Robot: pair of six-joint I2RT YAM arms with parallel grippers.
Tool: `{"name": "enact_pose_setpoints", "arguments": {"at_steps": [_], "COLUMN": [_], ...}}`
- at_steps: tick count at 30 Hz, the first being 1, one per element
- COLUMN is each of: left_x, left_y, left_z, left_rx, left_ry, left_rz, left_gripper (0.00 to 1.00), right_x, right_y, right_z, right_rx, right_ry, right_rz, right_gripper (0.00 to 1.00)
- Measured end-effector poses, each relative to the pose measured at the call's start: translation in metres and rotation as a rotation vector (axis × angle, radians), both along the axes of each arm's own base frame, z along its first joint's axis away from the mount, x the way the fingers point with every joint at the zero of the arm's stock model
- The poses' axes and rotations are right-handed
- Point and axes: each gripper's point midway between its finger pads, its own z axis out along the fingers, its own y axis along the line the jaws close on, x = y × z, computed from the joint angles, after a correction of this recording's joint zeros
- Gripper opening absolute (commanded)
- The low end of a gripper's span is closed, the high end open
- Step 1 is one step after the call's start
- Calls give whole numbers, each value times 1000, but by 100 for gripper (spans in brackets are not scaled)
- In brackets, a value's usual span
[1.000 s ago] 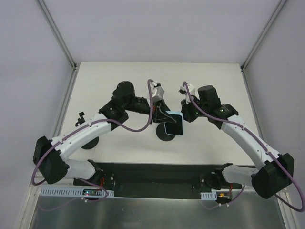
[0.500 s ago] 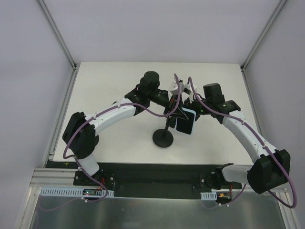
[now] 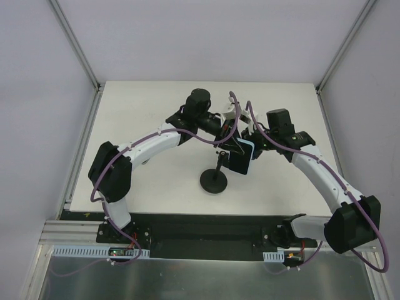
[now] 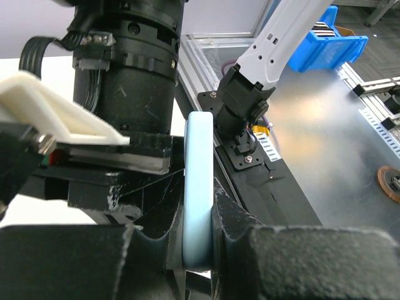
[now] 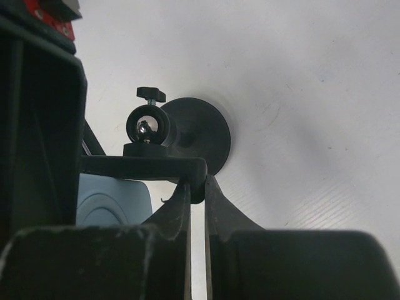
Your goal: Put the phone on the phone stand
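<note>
Phone presentation at the cradle, overhead and wrist views. Compared with one second ago, the left arm is seen folded in toward the centre of the table (image 3: 150, 100), its elbow raised where it was formerly stretched low to the left. The phone (image 4: 199, 169) has been carried from above the disc base to a tilted position just right of the post top; over the last half second only a slight shift toward the post is recorded. The phone is shown edge-on, its pale blue rim clamped between the fingers of the left gripper (image 4: 199, 247). The right gripper (image 5: 197, 194) is drawn narrow, with only a thin slit left between its fingers, and its tips appear pinched on the end of the cradle (image 5: 144, 165) of the phone stand (image 3: 214, 180). The blue back of the phone is visible beside and below the cradle bar, under the ball joint (image 5: 147, 128). Whether the phone is already seated within the clamp cannot be told. The coarse approach is judged finished and fine insertion under way; placement is not yet complete, since neither hold has been released.
</note>
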Motion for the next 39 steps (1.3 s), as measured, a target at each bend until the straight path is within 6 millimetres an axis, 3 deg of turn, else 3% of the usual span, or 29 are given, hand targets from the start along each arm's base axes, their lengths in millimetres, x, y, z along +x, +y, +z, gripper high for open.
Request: {"name": "enact_pose_setpoints", "arguments": {"at_steps": [28, 34, 39], "left_x": [-1, 4, 7], "left_y": [18, 31, 48], "left_z": [-20, -25, -31], "left_rx": [66, 162, 291], "left_ry": [-4, -49, -91], "left_rz": [163, 400, 684], "left_gripper": [0, 0, 0], "right_x": [0, -1, -19], "right_y": [5, -1, -11], "right_z": [0, 3, 23], "right_rx": [42, 43, 21], "right_ry": [-20, -84, -350], "right_rz": [-42, -162, -342], "right_gripper": [0, 0, 0]}}
